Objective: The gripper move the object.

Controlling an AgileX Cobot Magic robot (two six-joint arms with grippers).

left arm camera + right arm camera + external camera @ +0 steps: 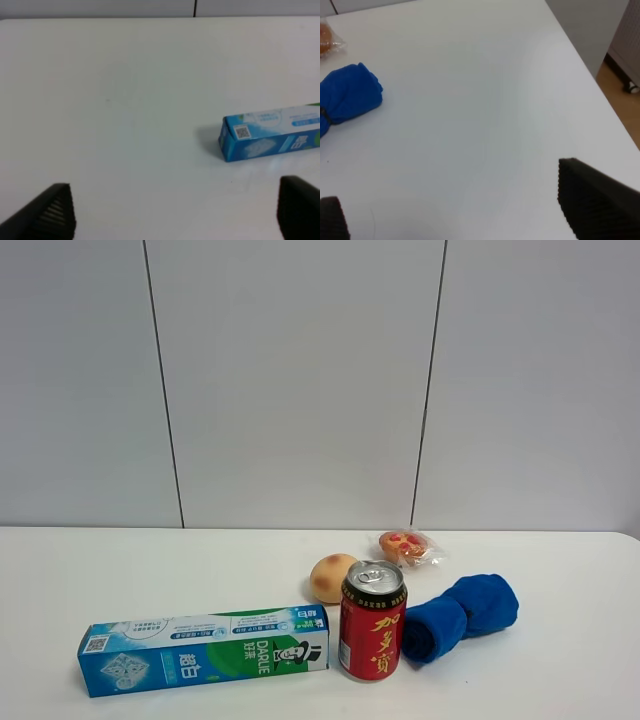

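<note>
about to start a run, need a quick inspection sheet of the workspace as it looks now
surface: white table, bare apart from the grouped items.
job's things: red can upright, top closed, between the toothpaste box and the blue cloth.
clutter: round bun behind the can; wrapped pastry further back.
grippers: left pincer open and empty, over bare table near the box's end; right pincer open and empty, with the cloth ahead of it. Neither shows in the high view.
cables: nothing seen.
surroundings: grey panelled wall behind; floor beyond the table edge.

Bun [331,577] partly hidden behind can [372,621].
</note>
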